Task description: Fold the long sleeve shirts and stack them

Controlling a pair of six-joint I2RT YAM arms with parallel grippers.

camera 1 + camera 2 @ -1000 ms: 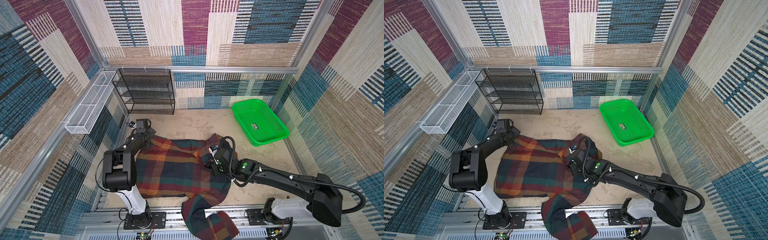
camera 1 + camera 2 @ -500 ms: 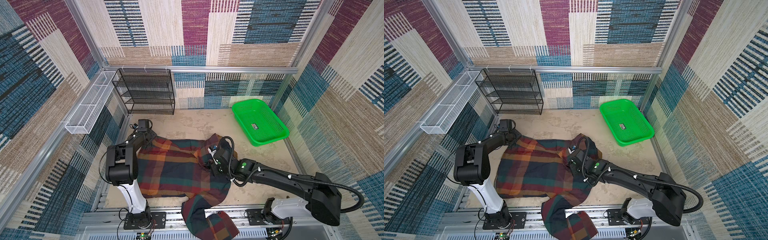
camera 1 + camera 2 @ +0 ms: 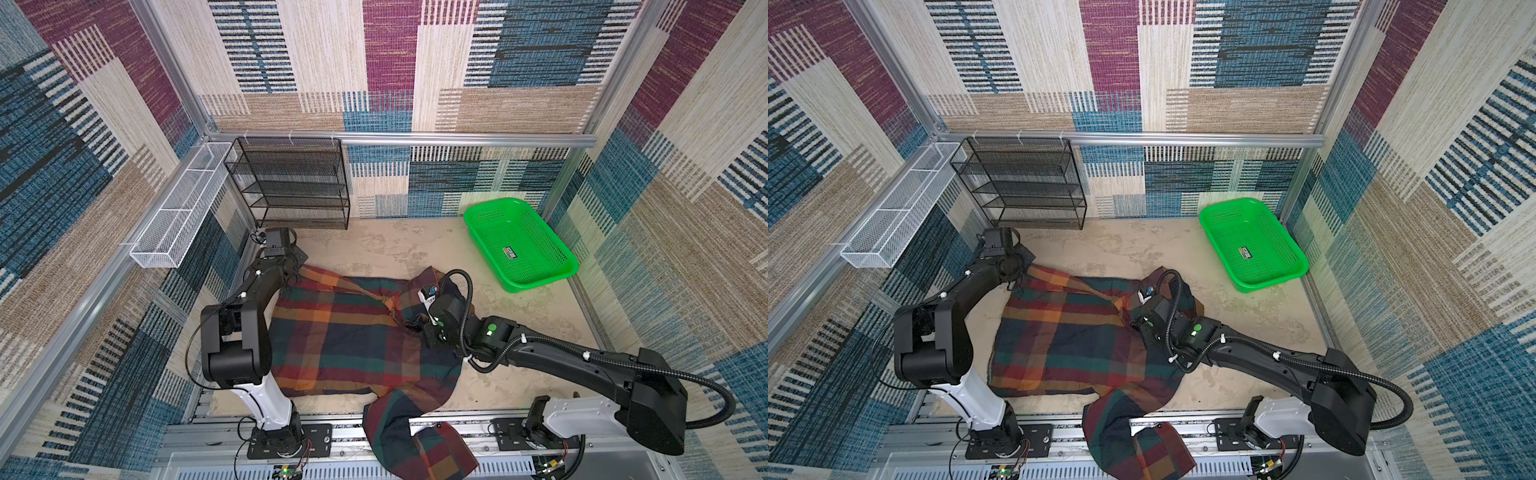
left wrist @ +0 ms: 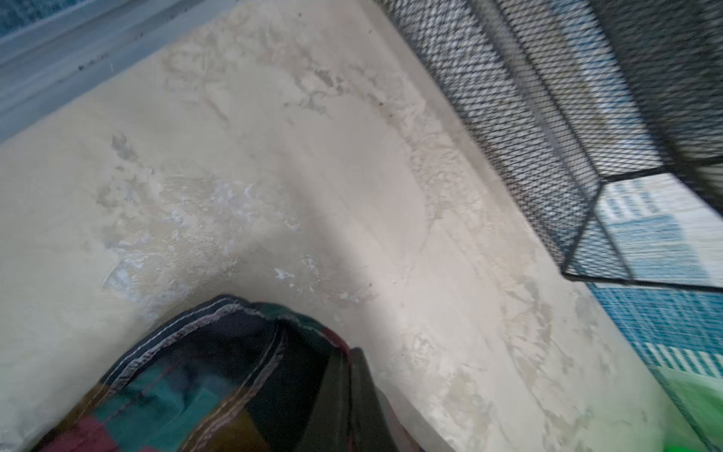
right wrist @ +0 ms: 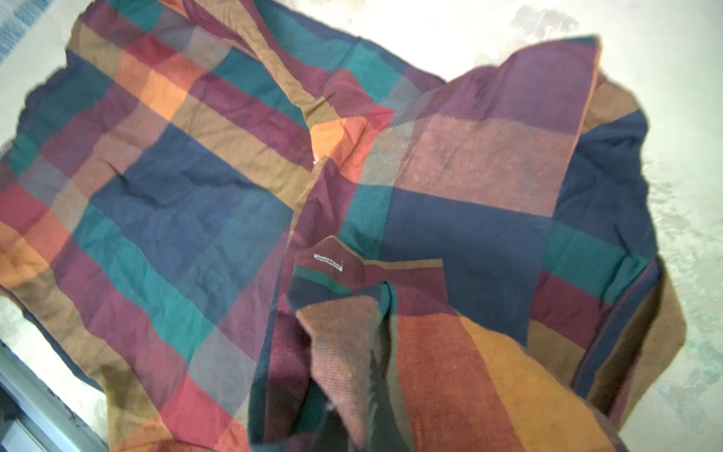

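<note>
Left jaws pinch the far corner of the plaid shirt (image 3: 353, 340), which sprawls across the surface (image 3: 395, 249) in both top views. The left wrist view shows its stitched hem (image 4: 219, 311) bunched there. In the right wrist view the right jaws clamp a fold; the cloth looks limp and light, best held at hems.

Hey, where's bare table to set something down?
Bare table runs between the black mesh rack and the plaid shirt, and between the shirt and the green basket. The near middle is crowded: shirt spread out, sleeve hanging over the front rail.
</note>
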